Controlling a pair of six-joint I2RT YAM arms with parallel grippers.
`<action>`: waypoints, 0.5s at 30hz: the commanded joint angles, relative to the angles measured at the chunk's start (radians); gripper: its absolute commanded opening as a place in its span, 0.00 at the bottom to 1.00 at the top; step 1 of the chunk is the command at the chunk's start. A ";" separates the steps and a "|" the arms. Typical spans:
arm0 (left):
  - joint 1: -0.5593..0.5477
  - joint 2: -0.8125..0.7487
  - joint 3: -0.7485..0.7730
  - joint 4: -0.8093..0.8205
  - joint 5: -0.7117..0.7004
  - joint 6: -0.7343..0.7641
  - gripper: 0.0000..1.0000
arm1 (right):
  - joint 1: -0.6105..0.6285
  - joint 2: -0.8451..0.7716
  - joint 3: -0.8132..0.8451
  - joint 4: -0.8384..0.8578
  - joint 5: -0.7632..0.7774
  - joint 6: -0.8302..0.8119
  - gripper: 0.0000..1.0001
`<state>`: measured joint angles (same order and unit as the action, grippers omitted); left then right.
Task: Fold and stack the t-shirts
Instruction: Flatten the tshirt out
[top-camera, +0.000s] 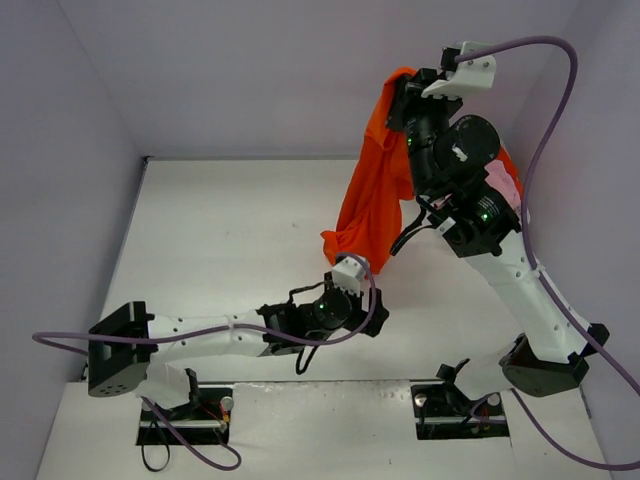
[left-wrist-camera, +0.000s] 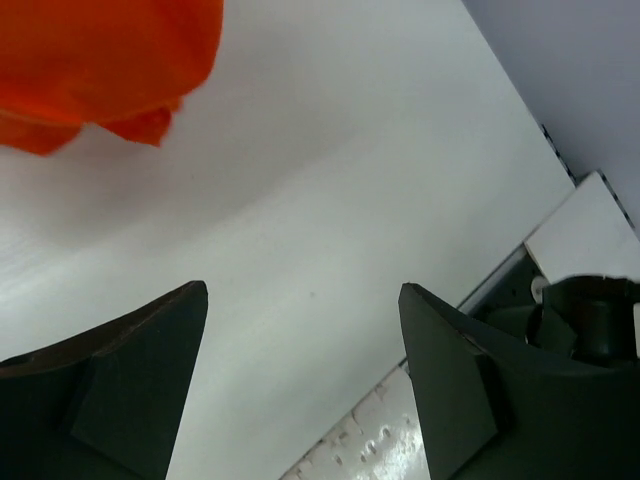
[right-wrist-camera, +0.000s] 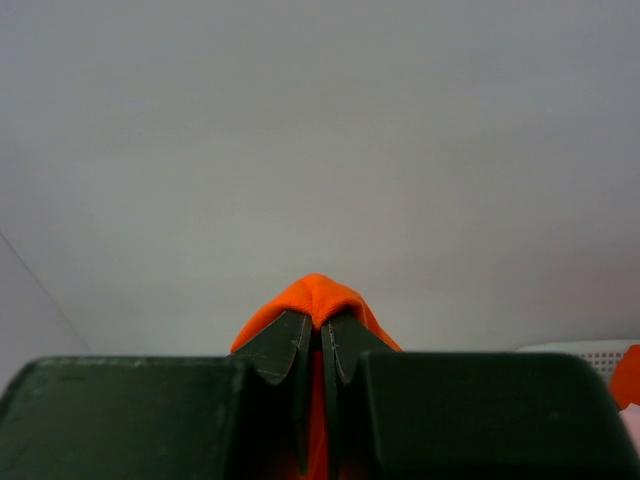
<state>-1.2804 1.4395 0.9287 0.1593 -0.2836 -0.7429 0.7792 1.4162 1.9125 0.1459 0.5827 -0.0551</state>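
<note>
A bright orange-red t-shirt hangs in the air from my right gripper, which is raised high at the back right and shut on a fold of it. The shirt's lower end dangles well above the table. My left gripper is open and empty, over the table just below that hanging end. In the left wrist view the orange cloth shows at the top left, apart from the jaws. A light pink shirt peeks out behind the right arm.
The white table runs between grey walls. A white lattice basket edge with orange cloth shows at the far right of the right wrist view. The arm bases stand at the near edge.
</note>
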 joint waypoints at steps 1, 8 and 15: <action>0.016 -0.053 0.108 -0.055 -0.106 0.077 0.72 | -0.005 -0.022 0.014 0.110 0.003 -0.012 0.00; 0.173 -0.070 0.110 -0.035 -0.056 0.057 0.72 | -0.005 -0.057 0.000 0.109 0.006 -0.005 0.00; 0.269 -0.031 0.194 -0.058 -0.031 0.128 0.72 | -0.005 -0.080 -0.013 0.110 0.026 -0.017 0.00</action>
<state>-1.0241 1.4200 1.0393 0.0677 -0.3294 -0.6647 0.7792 1.3891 1.8881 0.1452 0.5907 -0.0566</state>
